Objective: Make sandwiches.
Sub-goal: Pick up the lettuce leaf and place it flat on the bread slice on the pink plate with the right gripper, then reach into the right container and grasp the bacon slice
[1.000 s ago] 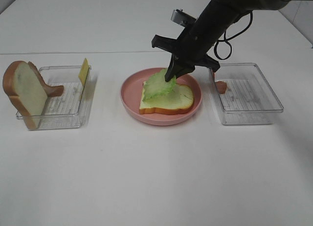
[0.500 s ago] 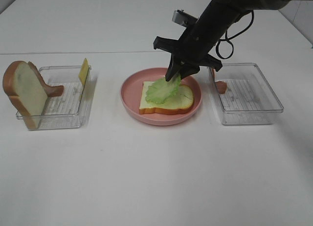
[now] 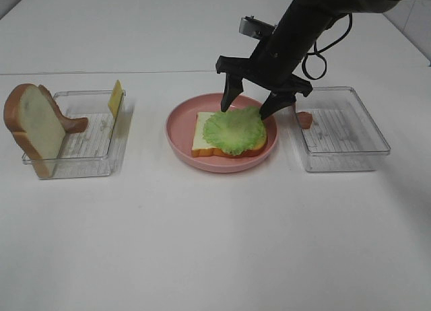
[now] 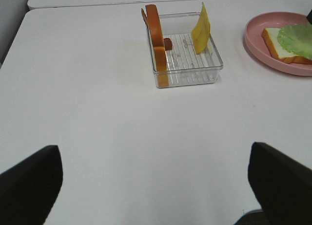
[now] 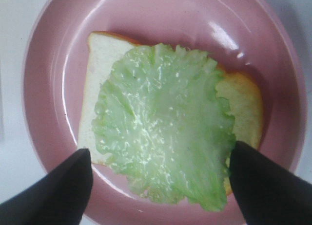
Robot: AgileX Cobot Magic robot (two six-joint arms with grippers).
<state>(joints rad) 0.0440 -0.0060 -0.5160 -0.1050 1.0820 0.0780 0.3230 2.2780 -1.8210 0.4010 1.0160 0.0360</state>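
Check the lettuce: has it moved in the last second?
Yes. The lettuce dropped down from the fingers of the right gripper and now lies flat on the bread slice in the pink plate.

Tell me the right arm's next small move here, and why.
Probably lift the right gripper straight up, clear of the plate. Its jaws stand open and empty over the lettuce, which lies flat on the bread slice, so this layer looks placed; the bacon strip in the right tray beside it seems the likely next pick.
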